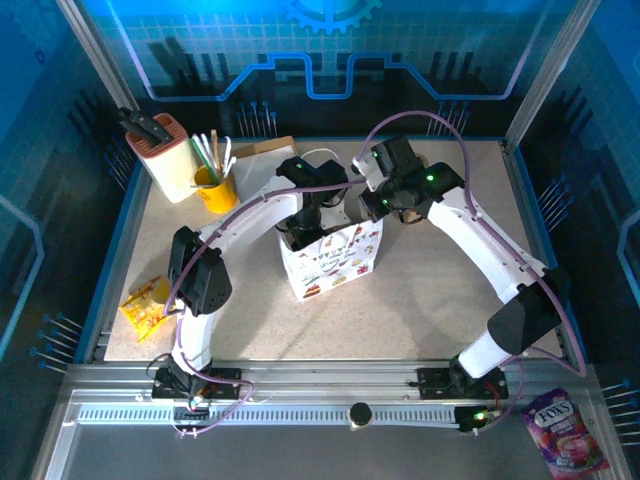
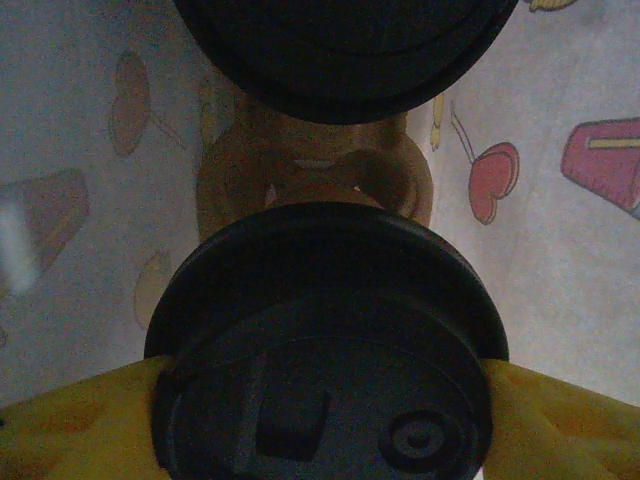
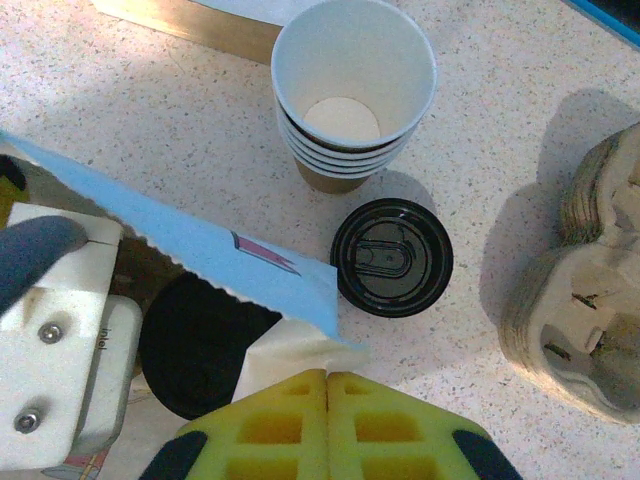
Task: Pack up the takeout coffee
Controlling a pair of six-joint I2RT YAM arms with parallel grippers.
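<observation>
With the right gripper (image 3: 327, 385) pinched shut on the paper bag (image 3: 190, 245) rim, the left gripper (image 2: 325, 400) clasped one lidded cup (image 2: 330, 300) inside beside a second cup (image 2: 340, 50), so packing seemed nearly finished

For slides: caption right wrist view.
Right gripper, jaws shut, pinches white printed paper bag beside stacked tan paper cups and round black plastic lid.

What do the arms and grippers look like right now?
The left arm and right arm are white links with black joint housings, a purple cable looping along each, small green lights on the right. The left gripper and right gripper have yellow moulded fingers.
</observation>
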